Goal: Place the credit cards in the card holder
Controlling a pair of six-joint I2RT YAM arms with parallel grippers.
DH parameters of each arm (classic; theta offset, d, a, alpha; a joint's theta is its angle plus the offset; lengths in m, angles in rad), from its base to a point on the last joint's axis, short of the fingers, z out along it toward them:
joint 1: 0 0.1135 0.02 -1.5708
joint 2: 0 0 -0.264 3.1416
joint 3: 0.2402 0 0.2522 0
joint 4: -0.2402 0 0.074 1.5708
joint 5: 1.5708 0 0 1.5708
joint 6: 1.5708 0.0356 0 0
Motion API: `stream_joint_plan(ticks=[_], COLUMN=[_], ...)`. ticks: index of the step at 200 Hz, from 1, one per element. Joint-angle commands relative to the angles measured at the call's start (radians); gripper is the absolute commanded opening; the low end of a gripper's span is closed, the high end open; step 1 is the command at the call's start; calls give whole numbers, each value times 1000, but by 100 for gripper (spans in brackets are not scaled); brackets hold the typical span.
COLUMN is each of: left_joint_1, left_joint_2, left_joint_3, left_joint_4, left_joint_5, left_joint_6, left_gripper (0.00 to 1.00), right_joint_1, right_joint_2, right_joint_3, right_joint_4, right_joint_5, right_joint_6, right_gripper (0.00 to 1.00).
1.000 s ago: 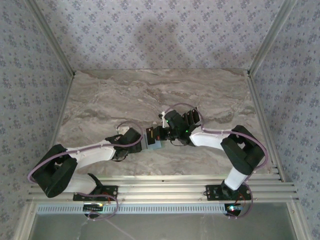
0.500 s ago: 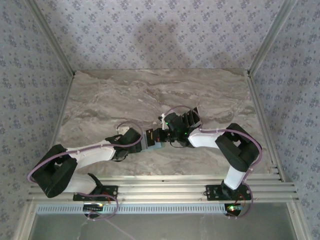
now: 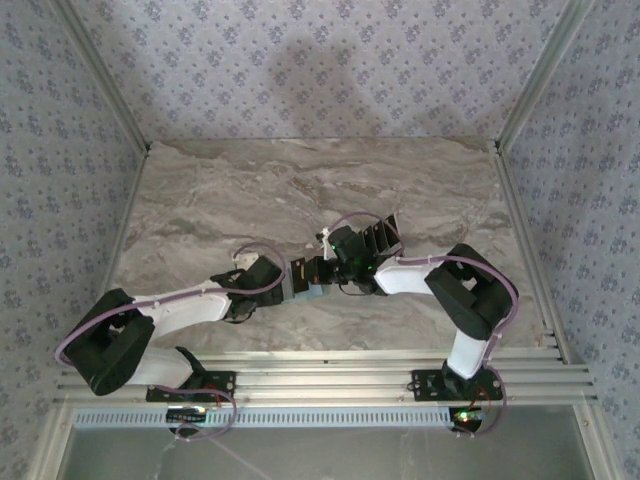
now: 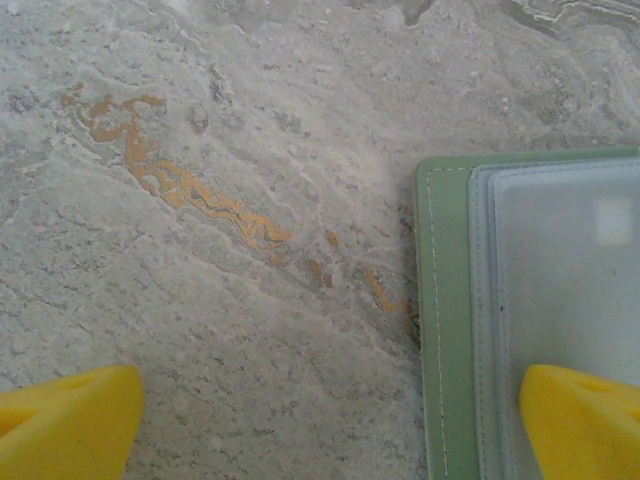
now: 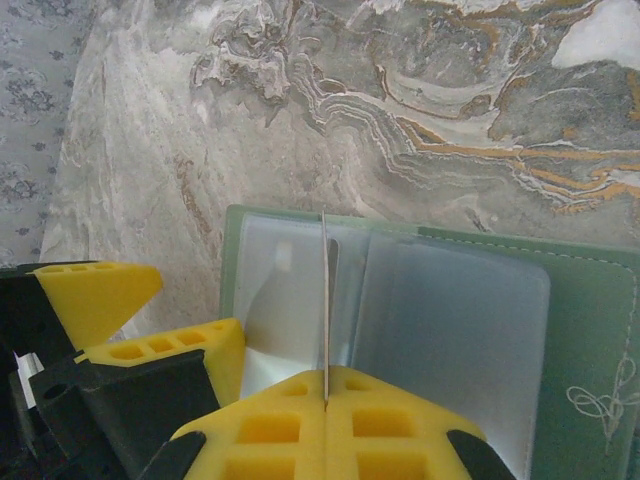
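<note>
Card holder [image 5: 590, 330] lies open and flat on the marble table [image 4: 200, 120], between the two grippers. A pale curly flourish [image 5: 600, 400] is stamped on its green cover, with no letters I can read. Right gripper [image 5: 325, 400] has its fingers pressed together on one card [image 5: 325, 290], seen edge-on and upright over the clear sleeves [image 5: 450, 330]; can't tell if the tip is in a slot. Left gripper [image 4: 320, 430] has its fingers wide apart, one pad over the holder's sleeve, the other over bare table.

No text is legible; the card holder [image 5: 590, 330] bears perhaps a flourish [image 5: 603, 402].
</note>
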Motion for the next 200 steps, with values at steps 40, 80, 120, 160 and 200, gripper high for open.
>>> stream_joint_plan(ticks=[40, 80, 120, 160, 200], left_joint_1=[3, 3, 3, 3, 3], left_joint_2=[3, 4, 5, 3, 4], left_joint_3=[-32, -31, -31, -31, -34], left_joint_4=[-74, -74, -72, -72, -69], left_joint_5=[-13, -12, -11, -10, -11], left_joint_6=[0, 0, -1, -1, 0], left_gripper=[96, 96, 96, 96, 96], right_joint_1=[-18, -32, -42, -43, -40], right_joint_2=[37, 54, 70, 87, 91], right_joint_3=[-43, -60, -71, -71, -67], right_joint_4=[81, 136, 179, 214, 218], right_joint_5=[-49, -80, -110, -131, -139], right_joint_6=[42, 75, 102, 125, 131], right_gripper=[0, 0, 0, 0, 0])
